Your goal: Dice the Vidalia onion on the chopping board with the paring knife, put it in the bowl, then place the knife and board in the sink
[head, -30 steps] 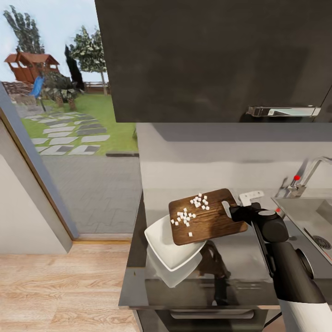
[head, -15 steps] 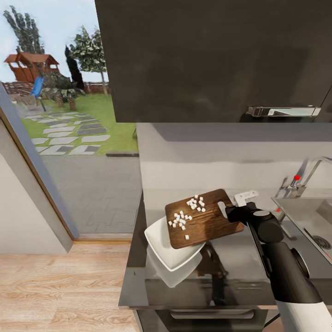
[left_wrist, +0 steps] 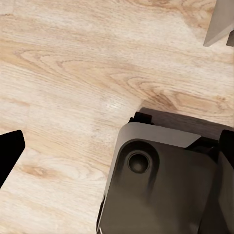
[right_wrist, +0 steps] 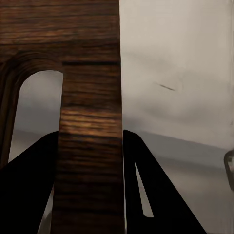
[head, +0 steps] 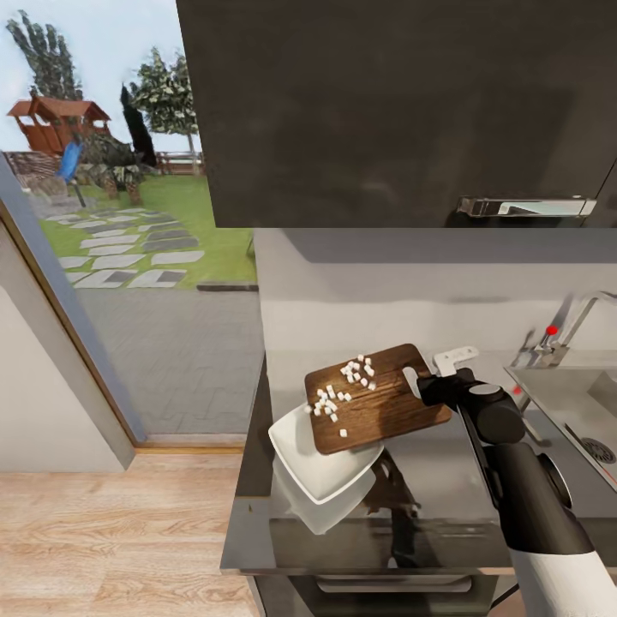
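The right gripper (head: 426, 387), clamped on the chopping board (head: 377, 398) at its handle end, has tilted it further over the bowl (head: 319, 463). Diced onion (head: 343, 390) has slid toward the low edge, none yet tipped in. Left gripper state: cannot tell.

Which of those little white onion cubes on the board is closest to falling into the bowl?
The cube at the left edge of the tilted chopping board, just above the white bowl. The other cubes cluster higher up the board, which the right gripper holds by its handle end.
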Available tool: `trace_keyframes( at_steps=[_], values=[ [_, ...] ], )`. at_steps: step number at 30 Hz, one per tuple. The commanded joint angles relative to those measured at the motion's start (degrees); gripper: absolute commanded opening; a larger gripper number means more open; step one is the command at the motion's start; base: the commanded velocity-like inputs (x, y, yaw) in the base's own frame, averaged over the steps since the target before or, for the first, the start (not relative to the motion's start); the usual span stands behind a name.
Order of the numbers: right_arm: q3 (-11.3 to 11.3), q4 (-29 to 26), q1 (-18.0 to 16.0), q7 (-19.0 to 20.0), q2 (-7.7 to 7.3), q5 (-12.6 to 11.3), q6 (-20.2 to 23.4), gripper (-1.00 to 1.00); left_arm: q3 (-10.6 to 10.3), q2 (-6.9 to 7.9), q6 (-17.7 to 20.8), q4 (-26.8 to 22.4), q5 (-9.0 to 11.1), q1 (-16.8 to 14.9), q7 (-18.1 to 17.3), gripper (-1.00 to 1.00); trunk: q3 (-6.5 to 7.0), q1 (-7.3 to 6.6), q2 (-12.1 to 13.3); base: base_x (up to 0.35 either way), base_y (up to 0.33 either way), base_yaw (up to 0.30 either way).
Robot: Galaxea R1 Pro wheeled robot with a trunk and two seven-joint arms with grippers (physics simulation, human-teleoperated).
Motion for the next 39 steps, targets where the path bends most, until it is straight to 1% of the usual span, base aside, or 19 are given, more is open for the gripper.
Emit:
trace_keyframes(
  at_steps=[1, 24, 26, 27, 28, 29, 30, 39],
  values=[
    [0.08, -0.05, -0.2, 0.52, -0.05, 0.5, 0.26, -1.0, -0.48, -0.04, -0.38, 0.24, 0.44, -0.11, 0.05, 1.0, -0.12, 0.04, -0.12, 0.0, 0.0, 0.0],
    [0.16, -0.05, -0.64, 0.52, -0.05, 0.57, 0.26, -1.0, -0.48, -0.04, -0.38, 0.24, 0.44, -0.11, 0.05, 1.0, -0.12, 0.04, -0.12, 0.0, 0.0, 0.0],
    [0.16, -0.05, -0.64, 0.52, -0.05, 1.2, 0.26, -1.0, -0.49, -0.04, -0.38, 0.24, 0.44, -0.11, 0.05, 1.0, -0.12, 0.04, -0.12, 0.0, 0.0, 0.0],
    [0.26, -0.05, -0.64, 0.52, -0.05, 1.99, 0.26, -1.0, -0.49, -0.04, -0.38, 0.24, 0.44, -0.11, 0.04, 1.0, -0.12, 0.04, -0.12, 0.0, 0.0, 0.0],
    [0.85, -0.05, -0.64, 0.55, -0.05, 3.47, 0.21, -1.0, -0.48, -0.04, -0.38, 0.24, 0.44, -0.11, 0.05, 1.0, -0.12, 0.04, -0.12, 0.0, 0.0, 0.0],
    [2.28, -0.05, -0.64, 0.62, -0.05, 4.88, 0.18, -1.0, -0.48, -0.04, -0.38, 0.24, 0.44, -0.11, 0.04, 1.0, -0.12, 0.04, -0.12, 0.0, 0.0, 0.0],
    [2.71, -0.05, -0.64, 0.66, -0.05, 5.21, 0.18, -1.0, -0.48, -0.04, -0.38, 0.24, 0.44, -0.11, 0.02, 1.0, -0.12, 0.04, -0.12, 0.0, 0.0, 0.0],
    [3.15, -0.05, -0.64, 0.64, -0.05, 5.58, 0.17, -1.0, -0.49, -0.04, -0.38, 0.24, 0.44, -0.11, 0.02, 1.0, -0.12, 0.04, -0.12, 0.0, 0.0, 0.0]
  ],
)
